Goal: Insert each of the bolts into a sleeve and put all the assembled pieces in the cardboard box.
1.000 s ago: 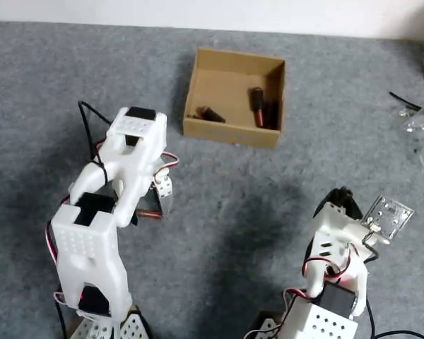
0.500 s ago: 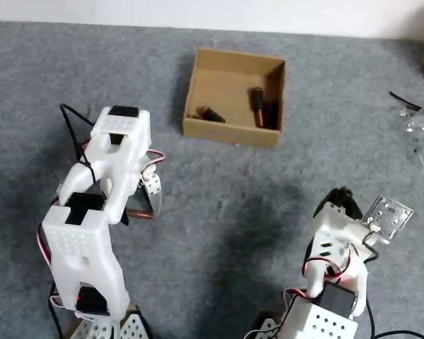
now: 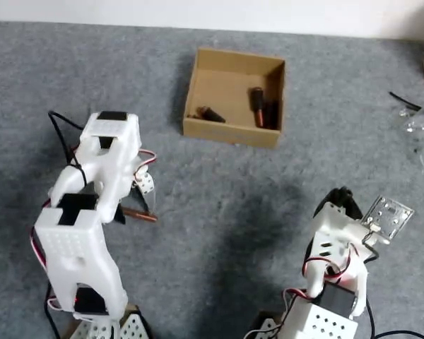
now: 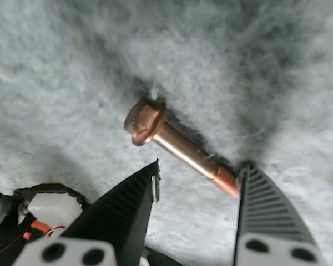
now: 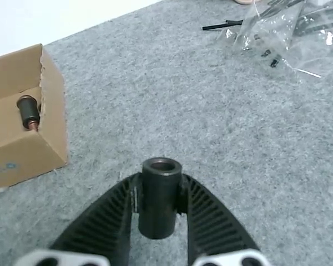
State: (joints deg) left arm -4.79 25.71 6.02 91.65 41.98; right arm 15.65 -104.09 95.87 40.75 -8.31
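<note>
Since a second ago the white left arm (image 3: 102, 152) has swung left and a little nearer, away from the open brown cardboard box (image 3: 230, 134); the right arm (image 3: 336, 240) has kept still. The left gripper (image 4: 201, 165) now hangs low over the grey carpeted table (image 3: 233, 205) with its black ribbed jaws spread apart. A copper-coloured flanged bolt (image 4: 177, 147) lies flat on the carpet just beyond them, its threaded end near one fingertip and not gripped. In the high view the bolt (image 3: 138, 214) lies at the near left, well apart from the box.

The right gripper (image 5: 160, 182), at the near right, is clamped on a dark cylindrical metal sleeve (image 5: 160, 205), held upright with its open bore upward.

The box stands at the far middle of the table. Inside it lie three assembled dark pieces, one toward its left (image 3: 210, 114) and two toward its right (image 3: 256, 104). Clear plastic bags (image 5: 288, 33) lie at the far right.
</note>
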